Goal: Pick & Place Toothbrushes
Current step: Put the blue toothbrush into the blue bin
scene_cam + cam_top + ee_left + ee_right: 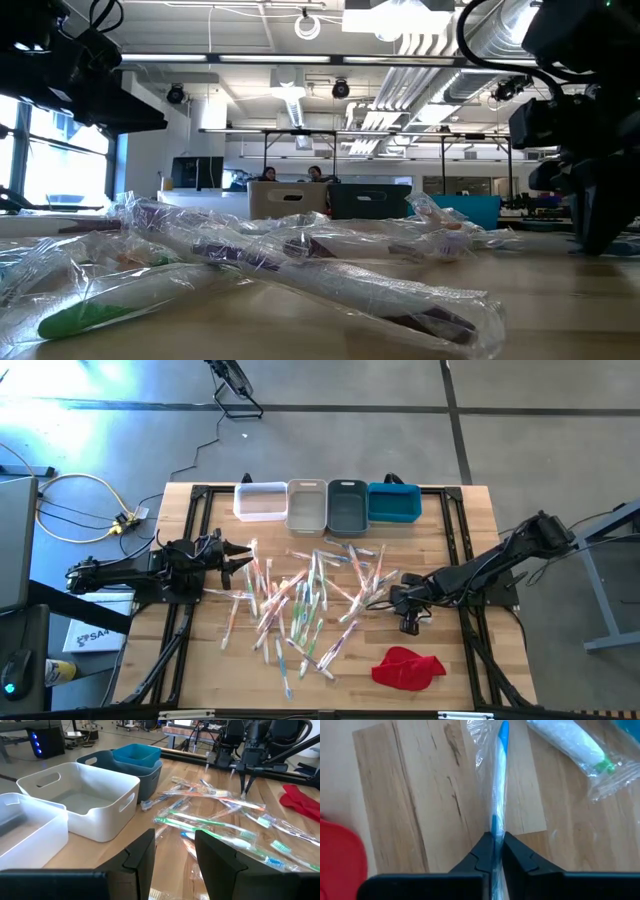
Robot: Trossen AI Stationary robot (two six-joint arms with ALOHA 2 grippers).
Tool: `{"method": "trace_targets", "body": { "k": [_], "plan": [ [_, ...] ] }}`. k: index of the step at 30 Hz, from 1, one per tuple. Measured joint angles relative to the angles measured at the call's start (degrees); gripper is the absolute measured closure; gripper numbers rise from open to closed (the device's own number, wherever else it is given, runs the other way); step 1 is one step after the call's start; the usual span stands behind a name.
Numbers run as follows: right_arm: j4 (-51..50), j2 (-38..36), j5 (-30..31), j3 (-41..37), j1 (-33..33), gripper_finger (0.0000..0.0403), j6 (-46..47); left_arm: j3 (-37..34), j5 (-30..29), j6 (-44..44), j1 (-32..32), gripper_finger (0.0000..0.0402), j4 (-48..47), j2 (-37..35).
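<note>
We see the right gripper (493, 851) clamped tight on a blue-handled toothbrush (500, 780) at the pile of toothbrushes (300, 595), on the side toward the red cloth (408, 667). Across the pile, the left gripper (243, 558) hangs with jaws apart, holding nothing.

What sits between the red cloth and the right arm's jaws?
Only bare wood, in the high view. The right gripper is shut on a blue toothbrush; the red cloth lies apart.

My right pincer (494, 851), matt black plastic by the look of it, pinches crinkly, glossy clear film around a smooth blue-handled toothbrush (500, 775). Under it the tabletop (420, 795) is pale, grained wood planks. The bins (95, 802) look like smooth matt plastic; the red cloth (407, 667) is soft and rumpled.
</note>
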Motion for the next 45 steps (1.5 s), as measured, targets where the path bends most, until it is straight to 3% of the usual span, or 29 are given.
{"method": "trace_targets", "body": {
  "k": [11, 22, 32, 45],
  "plan": [
    [1.1, -0.3, -0.5, 0.8, 0.1, 0.0394, 0.0, 0.0, 1.1, -0.6, 0.0, 0.0265, 0.0, 0.0],
    [1.2, -2.9, 1.1, 7.8, 0.1, 0.0394, -2.0, 0.0, 1.3, -0.6, 0.0, 0.0265, 0.0, 0.0],
    [-7.7, -3.5, 7.7, 17.8, 0.1, 0.0394, -5.7, 0.0, 1.3, -0.6, 0.0, 0.0265, 0.0, 0.0],
    [-13.5, -3.6, 24.4, 26.3, 0.0, 0.0394, -9.6, 0.0, 1.2, -0.6, 0.0, 0.0265, 0.0, 0.0]
  ]
}}
